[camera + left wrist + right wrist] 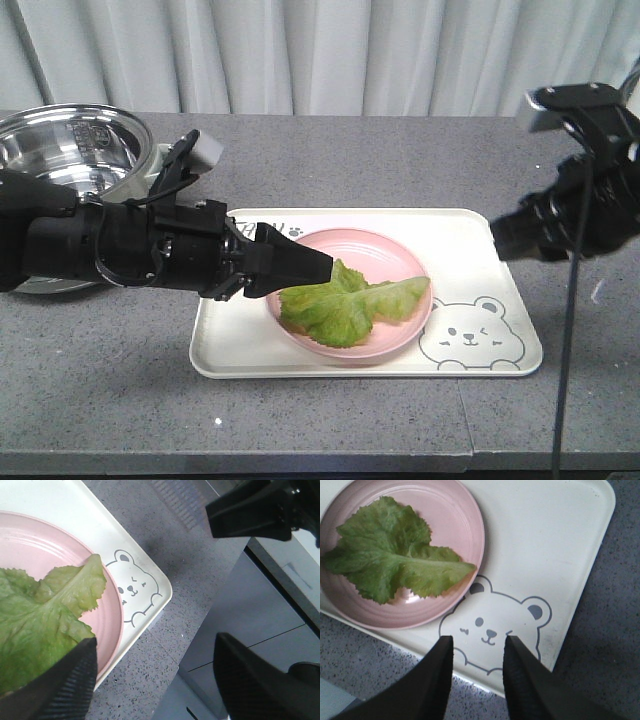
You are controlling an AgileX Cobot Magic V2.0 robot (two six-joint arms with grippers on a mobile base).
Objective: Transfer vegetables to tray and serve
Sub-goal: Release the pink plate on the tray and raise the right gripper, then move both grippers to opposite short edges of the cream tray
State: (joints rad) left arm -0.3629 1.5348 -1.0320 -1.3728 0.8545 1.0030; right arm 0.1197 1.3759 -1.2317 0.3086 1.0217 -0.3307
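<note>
Front view shows soft, light vegetables (350, 305), likely best pinched at the pale rib, with left end effector (322, 268) and right end effector (478, 642) both spread and empty.

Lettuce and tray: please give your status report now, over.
Left hand open, at lettuce edge. Right hand open, empty, above tray. The lettuce lies on pink plate, inside tray. No obstacle seen.

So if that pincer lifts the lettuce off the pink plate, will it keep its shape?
Probably not: the lettuce lies flat and limp with thin ruffled edges, so it would likely droop either side of the grip. It looks very light. Its pale midrib seems the firmest part, and the thin edges may tear.
</note>
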